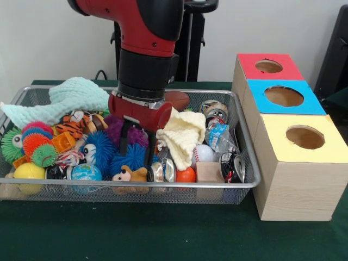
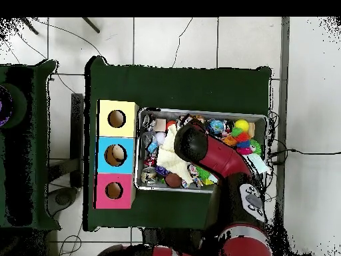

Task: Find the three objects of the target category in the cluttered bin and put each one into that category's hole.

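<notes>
The wire-mesh bin (image 1: pixel 163 185) sits on the green table and is full of clutter; it also shows in the overhead view (image 2: pixel 153 189). A brown plush bear (image 1: pixel 130 175) lies at the bin's near edge. An orange black-striped plush tiger (image 1: pixel 76 126) lies left of the arm. No third plush animal shows. My gripper (image 1: pixel 139 145) is lowered into the middle of the bin, open, with its fingers (image 1: pixel 125 138) among purple and blue spiky balls (image 1: pixel 100 147), just above and behind the bear. In the overhead view the arm (image 2: pixel 193 141) hides the gripper.
Three boxes with top holes stand beside the bin: red (image 1: pixel 269 66), blue (image 1: pixel 283 97), yellow (image 1: pixel 304 138). A cream knitted cloth (image 1: pixel 182 136) touches the gripper's right side. A teal knitted cloth (image 1: pixel 70 98) lies at the far left. Balls, cans and a wooden block (image 1: pixel 209 171) fill the rest.
</notes>
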